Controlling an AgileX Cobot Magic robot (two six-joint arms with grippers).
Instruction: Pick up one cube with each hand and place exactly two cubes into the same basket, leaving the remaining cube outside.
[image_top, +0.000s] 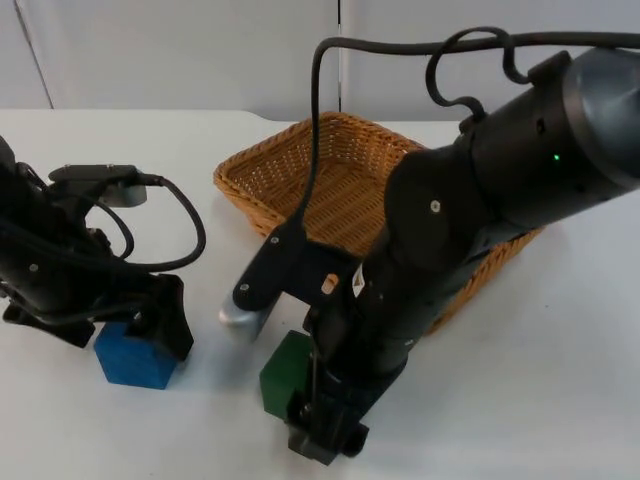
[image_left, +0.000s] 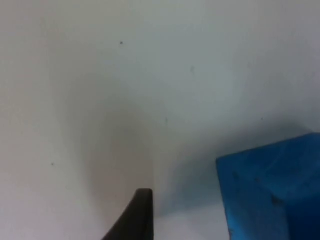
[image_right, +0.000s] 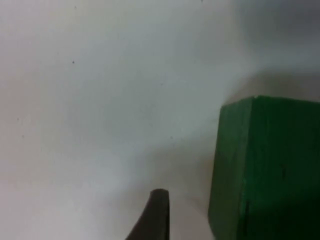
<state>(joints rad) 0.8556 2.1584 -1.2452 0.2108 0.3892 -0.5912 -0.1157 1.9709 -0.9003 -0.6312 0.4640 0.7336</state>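
Top view: the left gripper (image_top: 150, 335) is sitting low over the blue cube (image_top: 135, 362) at the near left of the white table (image_top: 560, 380), its black body covering the cube's upper part. It is not gripping the cube, merely standing over it. The right gripper (image_top: 318, 405) is reaching down at the near centre, right against the green cube (image_top: 285, 368), which is showing at the gripper's left side; it likewise is not gripping the cube. The wicker basket (image_top: 262, 165) is standing behind both cubes, near the middle of the table, with the right arm crossing over its near right portion. The grey, rounded end of the right arm's camera mount is showing just in front of the basket's near corner, between the two cubes.

Left wrist view: one black fingertip (image_left: 137, 215) is standing on or just above the bare table surface, with the blue cube lying beside it, apart from the tip.

Right wrist view: one black fingertip (image_right: 156, 215) is showing over the table, with the green cube beside it, a narrow gap separating them.
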